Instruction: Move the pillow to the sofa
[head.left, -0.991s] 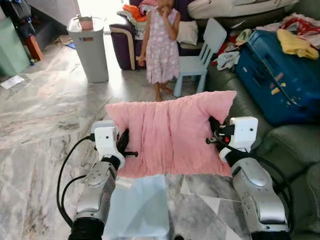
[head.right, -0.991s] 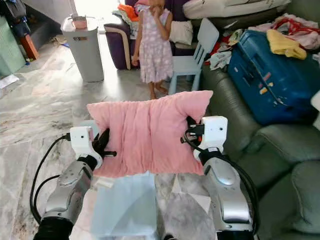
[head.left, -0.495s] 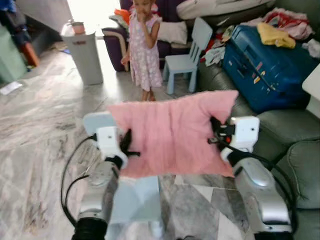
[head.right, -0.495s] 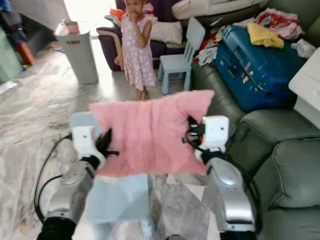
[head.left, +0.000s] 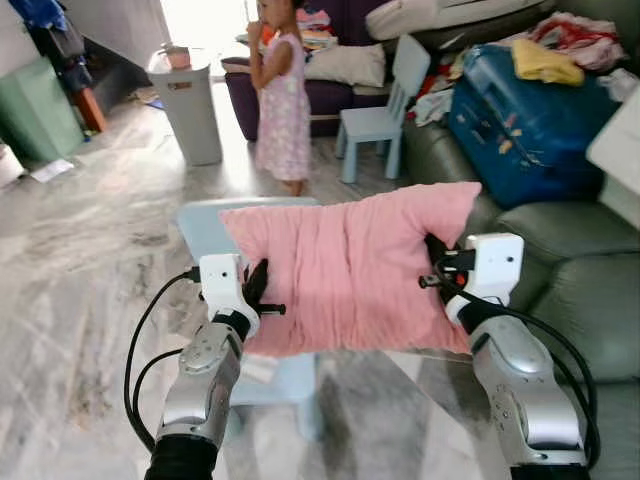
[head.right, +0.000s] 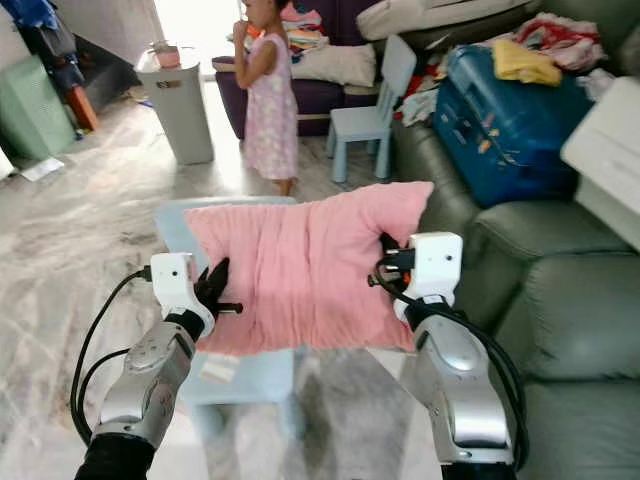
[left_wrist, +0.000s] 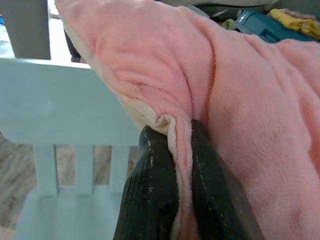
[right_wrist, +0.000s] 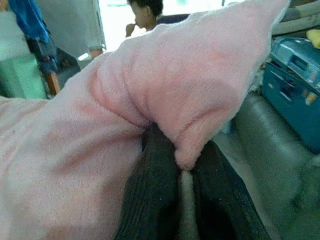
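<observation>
**Pillow in carry, held by both edges**

Your left tool (left_wrist: 172, 165) and right tool (right_wrist: 182, 195) each pinch a side hem of the pink pillow (head.left: 345, 265), so it hangs spread between them, raised above the small blue chair (head.left: 205, 225). The green sofa (head.left: 570, 290) is just right. Farther off, a person (head.left: 278, 90) stands.

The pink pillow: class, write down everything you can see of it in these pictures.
The pink pillow is a soft, plush, rectangular cushion with vertical creases. It hangs spread out in the air between both arms, above a pale blue child's chair. The left tool is shut on a pinched fold at one side edge, showing a cream seam; the right tool is shut on the opposite edge. Its upper right corner points towards the green sofa.
</observation>
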